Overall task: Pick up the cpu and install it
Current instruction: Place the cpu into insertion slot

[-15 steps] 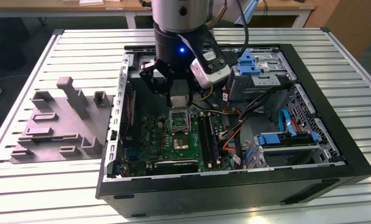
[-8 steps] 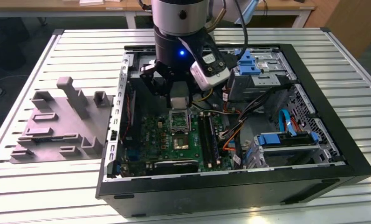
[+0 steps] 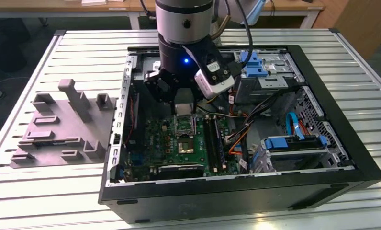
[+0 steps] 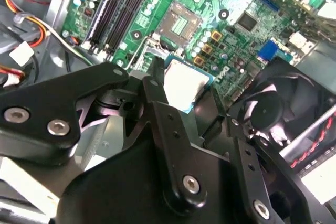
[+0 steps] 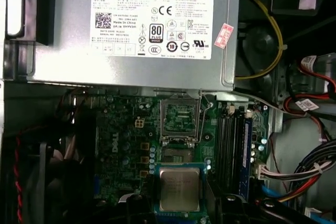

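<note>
The jaws are clenched on the cpu (image 4: 185,85), holding it over the green motherboard (image 3: 170,149) near the open socket (image 5: 178,117), with the grey power supply (image 5: 131,72) just beyond, inside the black case (image 3: 241,196) on the table (image 3: 82,48), centre of the exterior view.

Silver arm (image 3: 184,19), blue light (image 3: 186,61), black gripper (image 3: 184,108), perhaps white camera (image 3: 215,79)

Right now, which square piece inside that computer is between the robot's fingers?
The cpu, the pale silvery-topped square. The socket's open metal frame and the brownish socket with a paler centre sit on the green board, clear of the fingers.
</note>
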Motion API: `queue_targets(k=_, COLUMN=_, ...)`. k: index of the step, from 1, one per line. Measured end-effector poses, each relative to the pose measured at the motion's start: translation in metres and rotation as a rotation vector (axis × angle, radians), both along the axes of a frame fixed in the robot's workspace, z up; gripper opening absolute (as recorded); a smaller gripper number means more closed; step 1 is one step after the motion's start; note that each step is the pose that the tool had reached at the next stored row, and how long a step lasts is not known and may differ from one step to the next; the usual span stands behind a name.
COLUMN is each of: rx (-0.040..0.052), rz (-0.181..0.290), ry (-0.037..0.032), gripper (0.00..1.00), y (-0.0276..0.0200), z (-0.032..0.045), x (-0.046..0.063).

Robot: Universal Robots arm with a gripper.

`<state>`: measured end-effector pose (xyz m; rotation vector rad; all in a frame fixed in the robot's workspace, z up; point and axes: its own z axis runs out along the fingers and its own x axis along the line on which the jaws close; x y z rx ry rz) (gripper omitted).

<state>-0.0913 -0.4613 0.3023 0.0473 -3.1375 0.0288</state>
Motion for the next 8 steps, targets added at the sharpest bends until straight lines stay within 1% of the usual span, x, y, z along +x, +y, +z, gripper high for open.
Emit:
queue_targets(k=4, rx=0.0001, rz=-0.016, ry=0.0000, gripper=0.47, y=-0.0007, z=-0.0073, x=0.001)
queue_targets(k=8, rx=-0.0001, rz=-0.058, ry=0.0001, gripper=0.47, y=-0.0007, z=-0.0144, x=0.001)
